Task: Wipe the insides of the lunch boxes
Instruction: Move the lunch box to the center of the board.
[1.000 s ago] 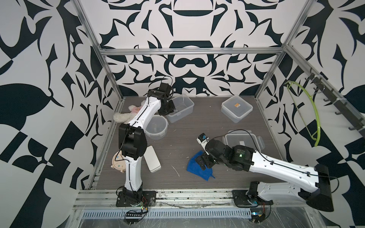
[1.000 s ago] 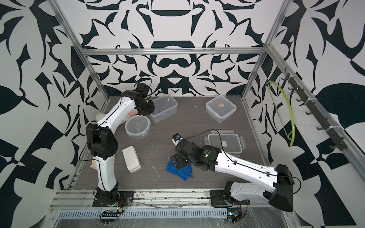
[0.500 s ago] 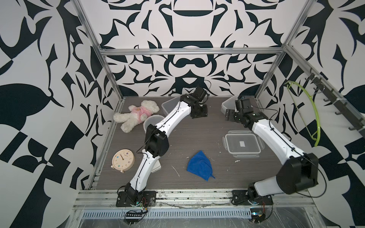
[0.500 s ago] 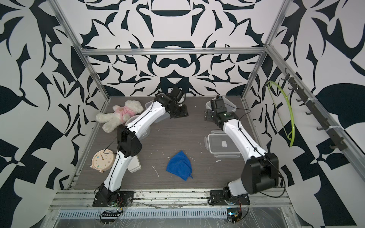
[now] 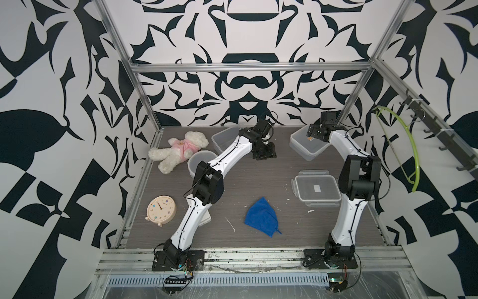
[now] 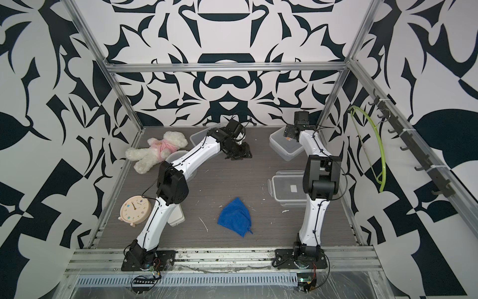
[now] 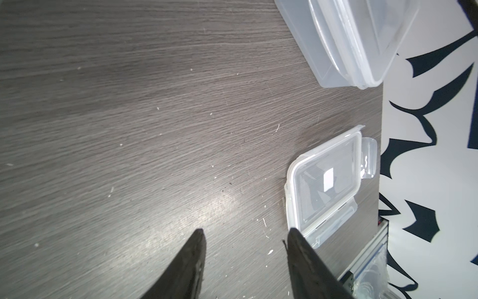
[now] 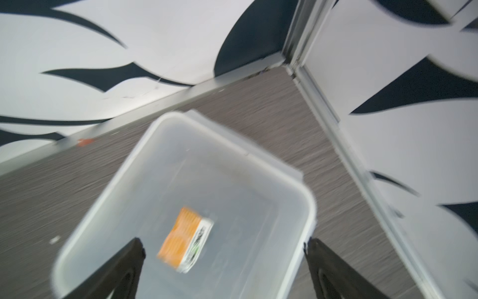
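The right pincer (image 8: 223, 242) is spread wide and grips nothing. Its jaws straddle one end of the translucent rectangular plastic lunch box with an orange sticker (image 8: 186, 181), which lies directly beneath it, close to the back corner of the enclosure. The view is blurred, so contact between the outer jaw and the box rim cannot be settled, nor whether the sticker sits on a lid or on the box floor.

The left pincer (image 7: 245, 231) is likewise parted, with nothing between its jaws and only bare grey wood-grain counter (image 7: 129, 129) below. Off to one side of it, toward the right arm, a clear flat snap-clip lid with a white sticker (image 7: 326, 178) is seen. Behind its arm, in a top view, are an open clear rectangular lunch box (image 5: 222, 136) and a round translucent lunch box (image 5: 198, 163). The crumpled blue cloth (image 5: 262, 220) lies well apart from both pincers, back toward the arm bases, and is held by neither.

Several failures are judged possible. If the right pincer is lowered or closed where it hangs, the light, smooth box could be skidded against the wall or tipped, since only one end is spanned. If a lid is clipped on, the inside could not be reached. Nothing could be wiped until the cloth is fetched. The two boxes behind the left pincer could be knocked by the forearm stretched over them.
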`<state>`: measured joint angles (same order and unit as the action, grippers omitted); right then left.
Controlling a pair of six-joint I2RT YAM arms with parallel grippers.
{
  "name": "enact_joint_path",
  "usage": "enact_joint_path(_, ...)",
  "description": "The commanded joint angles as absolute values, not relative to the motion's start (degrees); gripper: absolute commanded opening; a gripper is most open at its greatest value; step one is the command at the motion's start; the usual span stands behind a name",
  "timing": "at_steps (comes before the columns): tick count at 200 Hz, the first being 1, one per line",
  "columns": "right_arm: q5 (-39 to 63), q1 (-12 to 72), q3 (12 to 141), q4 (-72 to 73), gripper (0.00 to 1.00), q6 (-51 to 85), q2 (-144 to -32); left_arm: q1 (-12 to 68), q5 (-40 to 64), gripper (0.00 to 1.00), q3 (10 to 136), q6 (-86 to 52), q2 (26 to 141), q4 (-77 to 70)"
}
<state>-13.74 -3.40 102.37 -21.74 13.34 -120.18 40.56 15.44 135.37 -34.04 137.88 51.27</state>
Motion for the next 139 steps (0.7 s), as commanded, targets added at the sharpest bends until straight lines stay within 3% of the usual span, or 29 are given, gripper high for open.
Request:
enact_joint_path(1,-22.0,-2.6,104.1,-13.5,0.99,5.2,-117.8,40.8,17.7,0.54,135.5,-33.6,140.6,49.6)
enact_joint_path(40,-25.8,-2.5,101.1,-2.5,0.99,-4.2,-119.6,40.8,18.4,0.55,135.8,-34.6,143.0,48.3)
enact_joint_path(86,-25.9,-2.6,102.8,-1.1,0.99,-5.2,-127.3,40.7,18.7,0.55,136.1,-35.2,144.7,48.3)
enact_joint_path(110,-25.1,-3.3,112.8,-11.9,0.99,-1.9,-133.9,40.4,18.4,0.55,136.3,-35.0,144.9,49.0)
enact_joint_path(139,-16.9,-3.7,118.6,-20.5,0.99,3.2,-136.2,40.3,18.0,0.55,135.7,-35.1,144.6,48.9)
